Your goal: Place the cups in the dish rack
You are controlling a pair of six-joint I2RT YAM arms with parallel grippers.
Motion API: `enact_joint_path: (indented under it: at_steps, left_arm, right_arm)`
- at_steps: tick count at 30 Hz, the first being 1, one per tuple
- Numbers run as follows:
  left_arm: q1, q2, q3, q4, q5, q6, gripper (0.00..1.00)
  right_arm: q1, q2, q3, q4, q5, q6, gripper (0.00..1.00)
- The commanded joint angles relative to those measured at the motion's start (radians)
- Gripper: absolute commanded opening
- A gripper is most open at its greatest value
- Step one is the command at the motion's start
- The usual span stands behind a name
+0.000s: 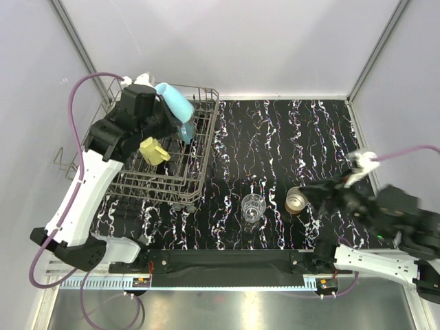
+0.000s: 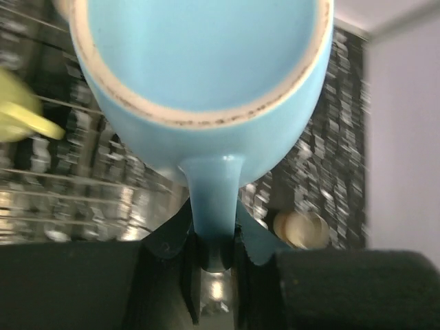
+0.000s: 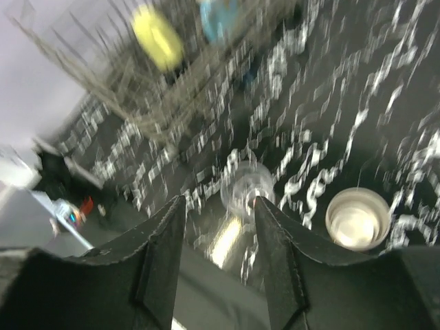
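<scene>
— Where is the light-blue mug (image 1: 173,102)?
— Up over the far side of the dish rack (image 1: 203,158), tilted; the left gripper (image 2: 214,237) is pressed tight on its handle; it is glossy pale blue, with a cream ring flecked dark
— And the other cups?
— The clear glass tumbler (image 1: 253,206) stands on the black marbled table (image 1: 309,137); the shiny metal cup (image 1: 296,200) is just beside it, to its right; a yellow object (image 1: 154,151) sits in the grey wire rack
— The right gripper (image 3: 220,204)?
— Fingers spread, nothing between them; it hangs near the metal cup; its own view is blurred
</scene>
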Motion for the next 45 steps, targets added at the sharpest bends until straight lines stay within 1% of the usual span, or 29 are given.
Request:
enact_joint_path:
  at_steps: [1,2,5,7,10,12,15,19,20,22,23,24,27,30,31,32,34,37,38,41,42,43,45]
  left_arm:
    - [0.123,-0.004,-0.023,0.148,-0.099,0.157,0.00]
    - [0.147,-0.001,-0.037,0.159,-0.114,0.171,0.00]
    - [0.204,0.014,-0.117,0.231,-0.217,0.232,0.00]
    - [0.251,0.021,-0.193,0.309,-0.257,0.254,0.00]
    - [0.331,0.039,-0.270,0.408,-0.267,0.260,0.00]
    - [0.387,0.069,-0.281,0.449,-0.286,0.274,0.00]
    - [0.444,0.120,-0.263,0.480,-0.339,0.329,0.00]
    - [0.509,0.169,-0.278,0.538,-0.335,0.337,0.00]
    - [0.515,0.182,-0.280,0.549,-0.332,0.343,0.00]
    - [0.521,0.226,-0.272,0.573,-0.330,0.372,0.00]
    - [0.523,0.247,-0.280,0.599,-0.368,0.378,0.00]
    - [0.543,0.255,-0.281,0.615,-0.370,0.383,0.00]
    - [0.581,0.278,-0.280,0.671,-0.315,0.380,0.00]
    - [0.603,0.306,-0.284,0.707,-0.268,0.370,0.00]
    - [0.621,0.315,-0.283,0.707,-0.261,0.355,0.00]
    - [0.627,0.323,-0.287,0.713,-0.249,0.352,0.00]
    - [0.638,0.352,-0.301,0.757,-0.229,0.367,0.00]
    - [0.644,0.395,-0.293,0.764,-0.234,0.363,0.00]
    - [0.647,0.407,-0.290,0.762,-0.235,0.354,0.00]
    - [0.659,0.448,-0.269,0.750,-0.218,0.326,0.00]
    - [0.661,0.467,-0.258,0.744,-0.215,0.321,0.00]
    - [0.659,0.476,-0.252,0.745,-0.211,0.320,0.00]
    - [0.661,0.501,-0.238,0.733,-0.214,0.303,0.00]
  right_arm:
    - [0.007,0.105,-0.015,-0.098,-0.098,0.173,0.52]
    - [0.007,0.146,-0.007,-0.118,-0.100,0.196,0.53]
    - [0.007,0.189,-0.024,-0.180,-0.098,0.257,0.56]
    - [0.007,0.182,-0.032,-0.187,-0.088,0.299,0.57]
    - [0.005,0.131,-0.064,-0.166,-0.062,0.316,0.59]
    - [0.007,0.097,-0.082,-0.175,0.012,0.366,0.59]
    - [0.007,0.036,-0.110,-0.192,0.073,0.423,0.55]
    - [0.007,0.043,-0.095,-0.258,0.084,0.455,0.55]
    - [0.007,0.053,-0.092,-0.275,0.086,0.461,0.56]
    - [0.007,0.083,-0.093,-0.316,0.095,0.458,0.63]
    - [0.007,0.096,-0.092,-0.344,0.104,0.454,0.66]
    - [0.007,0.106,-0.090,-0.358,0.112,0.454,0.68]
    - [0.008,0.132,-0.075,-0.407,0.150,0.493,0.74]
    - [0.007,0.113,-0.060,-0.451,0.176,0.549,0.75]
    - [0.008,0.091,-0.061,-0.459,0.179,0.569,0.78]
    - [0.007,0.076,-0.064,-0.463,0.181,0.599,0.79]
    - [0.007,0.032,-0.082,-0.462,0.170,0.624,0.78]
    - [0.007,0.001,-0.113,-0.433,0.149,0.641,0.79]
    - [0.007,0.001,-0.121,-0.421,0.139,0.620,0.87]
    - [0.008,0.063,-0.119,-0.391,0.116,0.552,0.98]
    - [0.007,0.091,-0.110,-0.394,0.113,0.534,1.00]
    - [0.007,0.146,-0.095,-0.396,0.116,0.517,1.00]
    - [0.007,0.198,-0.080,-0.387,0.115,0.443,1.00]
